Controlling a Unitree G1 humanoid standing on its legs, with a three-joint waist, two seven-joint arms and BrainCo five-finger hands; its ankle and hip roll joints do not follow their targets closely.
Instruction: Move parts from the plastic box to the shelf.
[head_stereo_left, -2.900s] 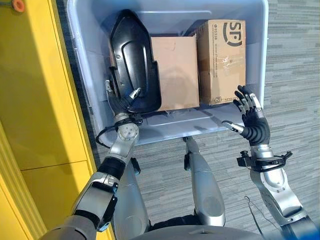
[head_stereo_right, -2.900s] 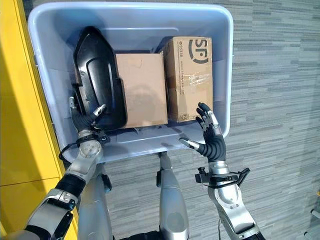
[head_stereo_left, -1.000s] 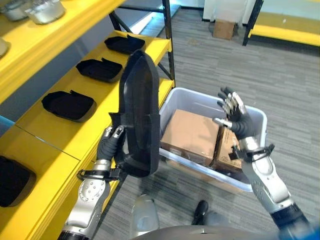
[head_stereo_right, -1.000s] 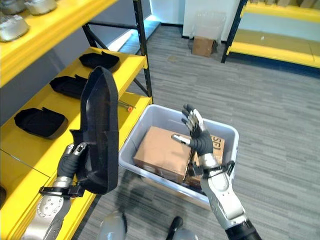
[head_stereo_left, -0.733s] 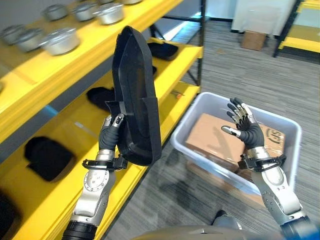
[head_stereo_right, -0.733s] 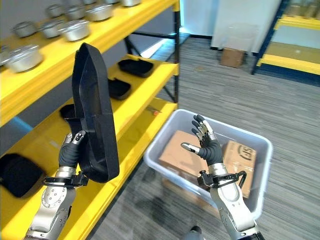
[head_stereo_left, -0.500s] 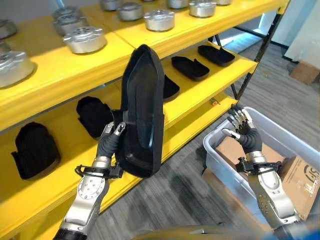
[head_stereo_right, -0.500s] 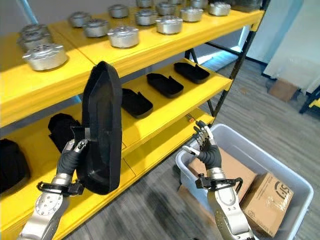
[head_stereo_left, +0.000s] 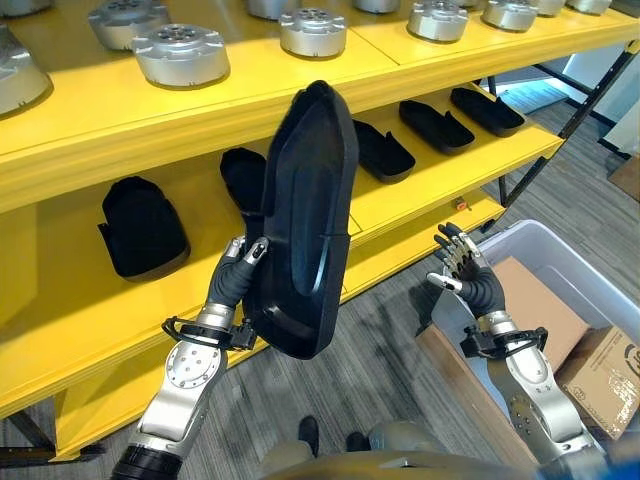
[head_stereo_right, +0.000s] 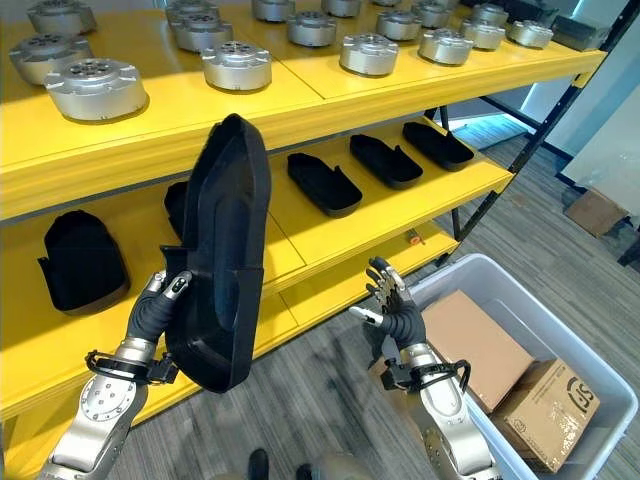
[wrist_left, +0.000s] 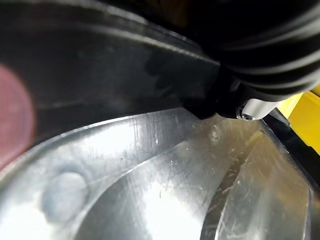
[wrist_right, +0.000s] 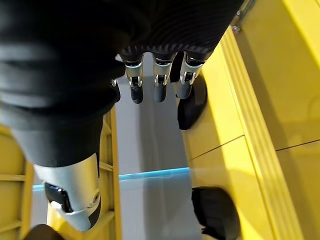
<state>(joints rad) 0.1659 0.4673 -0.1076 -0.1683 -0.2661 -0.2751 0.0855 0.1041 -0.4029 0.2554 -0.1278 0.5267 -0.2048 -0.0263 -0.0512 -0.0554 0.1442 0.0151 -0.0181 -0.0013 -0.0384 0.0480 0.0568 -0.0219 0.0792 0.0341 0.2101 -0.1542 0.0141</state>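
The left robot hand (head_stereo_left: 232, 283) has its fingers curled round the left side edge of the big black part (head_stereo_left: 303, 215), holding it upright on end in front of the yellow shelf (head_stereo_left: 420, 185). So this looks like the carry-to-shelf step: the part is out of the plastic box (head_stereo_right: 560, 335), which sits on the floor off to the right of the shelf with two cardboard boxes (head_stereo_right: 475, 345) inside it.

The right robot hand (head_stereo_right: 395, 312) is raised between shelf and box, fingers spread apart, holding nothing.

Next, I'd judge, the part has to be tipped flat and slid onto the middle level of the shelf. Room is the question: that level already carries a row of black moulded parts (head_stereo_right: 318, 184), with one (head_stereo_left: 143, 225) just left of the held piece and more to its right, so a free gap must be found. The level above, lined with round metal castings (head_stereo_right: 236, 65), overhangs and limits headroom for a part held this tall.
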